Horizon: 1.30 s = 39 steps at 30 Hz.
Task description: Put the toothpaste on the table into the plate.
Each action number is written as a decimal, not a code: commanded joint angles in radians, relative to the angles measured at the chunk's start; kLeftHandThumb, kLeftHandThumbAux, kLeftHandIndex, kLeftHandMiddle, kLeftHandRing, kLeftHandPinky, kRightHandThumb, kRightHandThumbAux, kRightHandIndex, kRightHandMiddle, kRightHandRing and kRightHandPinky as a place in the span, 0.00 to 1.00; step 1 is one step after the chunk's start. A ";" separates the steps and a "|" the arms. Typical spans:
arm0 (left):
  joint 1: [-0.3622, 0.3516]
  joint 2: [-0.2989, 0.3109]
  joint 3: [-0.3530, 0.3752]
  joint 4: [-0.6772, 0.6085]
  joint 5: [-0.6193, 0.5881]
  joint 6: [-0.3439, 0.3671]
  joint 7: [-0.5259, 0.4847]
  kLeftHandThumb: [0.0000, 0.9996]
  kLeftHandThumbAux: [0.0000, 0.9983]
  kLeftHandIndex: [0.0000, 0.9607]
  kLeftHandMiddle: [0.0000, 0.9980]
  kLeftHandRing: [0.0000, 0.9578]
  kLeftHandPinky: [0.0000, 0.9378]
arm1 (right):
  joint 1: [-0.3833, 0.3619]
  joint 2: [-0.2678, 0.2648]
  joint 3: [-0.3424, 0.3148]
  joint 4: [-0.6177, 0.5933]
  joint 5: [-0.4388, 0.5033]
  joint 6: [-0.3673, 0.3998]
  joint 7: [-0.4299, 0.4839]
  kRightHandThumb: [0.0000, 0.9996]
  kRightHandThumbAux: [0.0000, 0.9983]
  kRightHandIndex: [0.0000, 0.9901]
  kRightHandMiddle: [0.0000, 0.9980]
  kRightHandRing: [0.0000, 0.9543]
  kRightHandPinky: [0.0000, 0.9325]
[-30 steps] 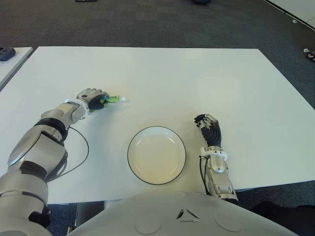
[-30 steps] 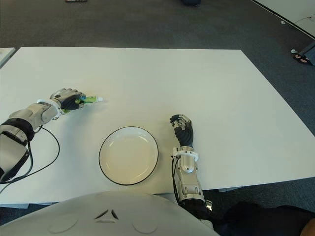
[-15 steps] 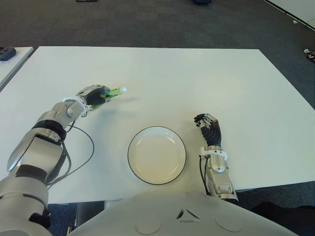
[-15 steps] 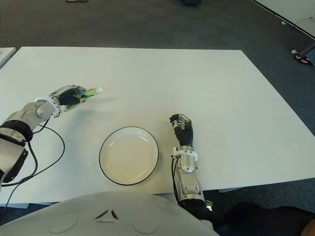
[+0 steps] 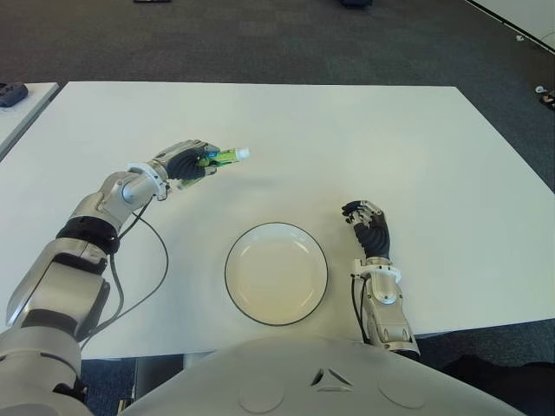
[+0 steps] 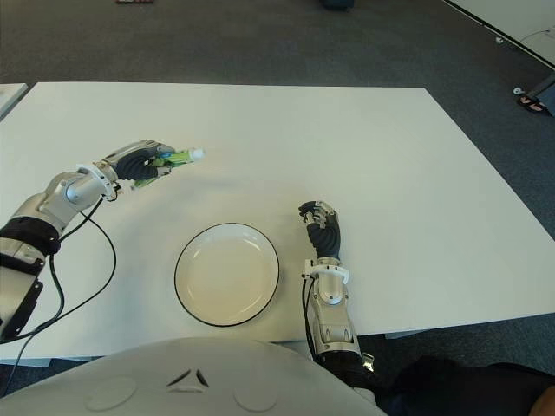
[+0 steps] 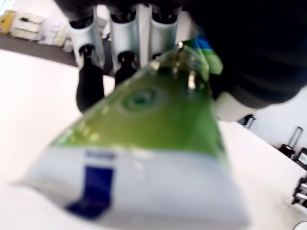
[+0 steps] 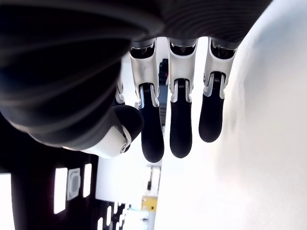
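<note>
My left hand (image 5: 189,162) is shut on the green and white toothpaste tube (image 5: 224,157), holding it above the white table (image 5: 347,130), up and to the left of the plate. The tube's white cap points toward the right. Up close in the left wrist view, the tube (image 7: 144,143) fills the frame under my curled fingers (image 7: 91,86). The white plate (image 5: 276,273) with a dark rim lies near the table's front edge, with nothing in it. My right hand (image 5: 368,227) shows to the right of the plate, fingers relaxed and holding nothing.
A black cable (image 5: 143,269) loops from my left forearm over the table's left part. A second white table edge (image 5: 22,108) shows at the far left. Dark carpet (image 5: 260,35) lies beyond the table.
My left hand has lifted the toothpaste off the table and carried it to the right, toward the plate. The right hand has not moved.
</note>
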 commanded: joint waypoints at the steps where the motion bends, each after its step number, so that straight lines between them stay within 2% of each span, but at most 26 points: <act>1: 0.073 0.020 0.028 -0.151 -0.026 0.005 -0.046 0.71 0.72 0.45 0.78 0.77 0.78 | -0.001 -0.002 0.000 0.011 0.000 -0.008 0.007 0.70 0.73 0.43 0.47 0.46 0.46; 10: 0.175 0.005 0.044 -0.377 -0.075 0.024 -0.133 0.71 0.72 0.46 0.78 0.77 0.77 | -0.009 -0.002 0.000 0.024 0.005 -0.022 0.010 0.70 0.73 0.43 0.48 0.46 0.46; 16: 0.233 -0.041 0.016 -0.502 -0.088 0.048 -0.182 0.71 0.72 0.46 0.77 0.77 0.76 | -0.010 -0.001 0.000 0.026 0.005 -0.023 0.012 0.70 0.73 0.43 0.49 0.46 0.46; 22: 0.292 -0.054 -0.010 -0.634 -0.080 0.068 -0.240 0.71 0.72 0.45 0.77 0.77 0.76 | -0.008 0.002 0.000 0.023 0.008 -0.021 0.017 0.70 0.73 0.43 0.48 0.46 0.46; 26: 0.265 -0.026 -0.043 -0.683 -0.043 -0.010 -0.287 0.71 0.72 0.45 0.76 0.78 0.78 | -0.009 0.004 -0.001 0.025 0.012 -0.025 0.021 0.70 0.73 0.43 0.48 0.46 0.45; 31: 0.242 -0.015 -0.075 -0.670 0.040 -0.098 -0.291 0.71 0.72 0.45 0.76 0.78 0.79 | -0.011 0.003 -0.002 0.029 0.015 -0.033 0.024 0.70 0.73 0.43 0.49 0.45 0.45; 39: 0.233 -0.027 -0.107 -0.581 0.285 -0.238 -0.143 0.71 0.72 0.45 0.74 0.76 0.77 | -0.013 0.000 -0.004 0.031 0.009 -0.037 0.019 0.70 0.73 0.43 0.49 0.46 0.46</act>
